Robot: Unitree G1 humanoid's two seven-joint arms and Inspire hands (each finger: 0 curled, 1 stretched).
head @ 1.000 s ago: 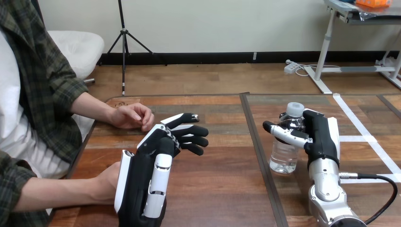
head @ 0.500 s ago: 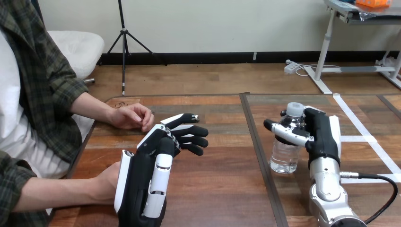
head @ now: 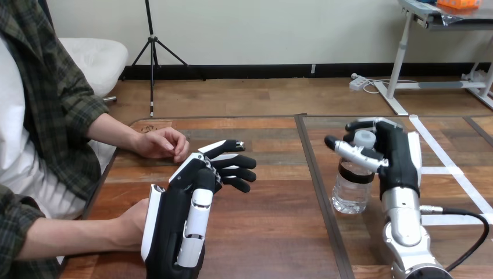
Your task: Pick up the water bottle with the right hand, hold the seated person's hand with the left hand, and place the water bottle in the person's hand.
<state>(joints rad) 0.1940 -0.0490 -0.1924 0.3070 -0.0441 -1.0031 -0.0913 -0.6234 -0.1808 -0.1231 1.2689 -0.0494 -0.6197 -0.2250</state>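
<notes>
Fingers (head: 361,124) and thumb of my right hand (head: 398,160) curl round the upright bottle (head: 350,195) at its neck; the person's near hand (head: 131,224) lies far left, beside my loose-fingered left hand (head: 171,224).

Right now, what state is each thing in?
Clear plastic water bottle: upright on the wooden table, cap on.
Right hand: at the bottle's neck, grip unclear.
Left hand: fingers relaxed, holding nothing.
Person's hand at lower left: beside the left hand.
Person's hand at upper left: loosely closed, on table.
</notes>
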